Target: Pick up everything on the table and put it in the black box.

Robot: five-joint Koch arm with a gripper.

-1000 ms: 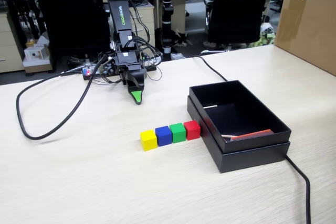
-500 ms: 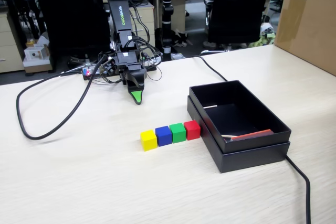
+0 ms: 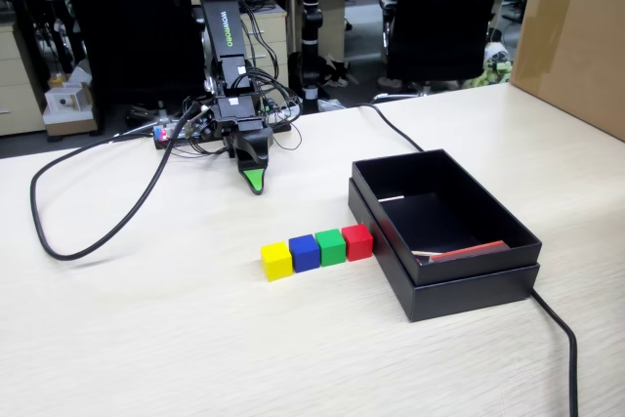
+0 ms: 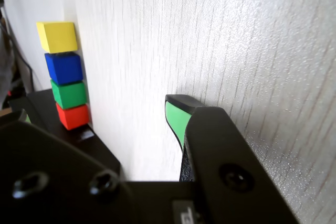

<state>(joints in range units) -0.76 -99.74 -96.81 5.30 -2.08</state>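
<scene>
While the gripper [image 3: 255, 183] rests tip-down on the table [image 3: 146, 339], holding nothing, its jaws open, yellow cube [image 3: 276, 261], blue cube [image 3: 305, 252], green cube [image 3: 331, 246] and red cube [image 3: 357, 241] line up touching, beside the black box [image 3: 459, 280], seemingly staged for picking.

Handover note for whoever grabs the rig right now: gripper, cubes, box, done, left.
Gripper: tip down near the table, away from the cubes, holding nothing; both jaws show, set wide apart, so it is open.
Cubes: yellow cube, blue cube, green cube, red cube sit in one row on the table; the red one is nearest the black box.
Done: none boxed.
Left: all four cubes into the box.
</scene>
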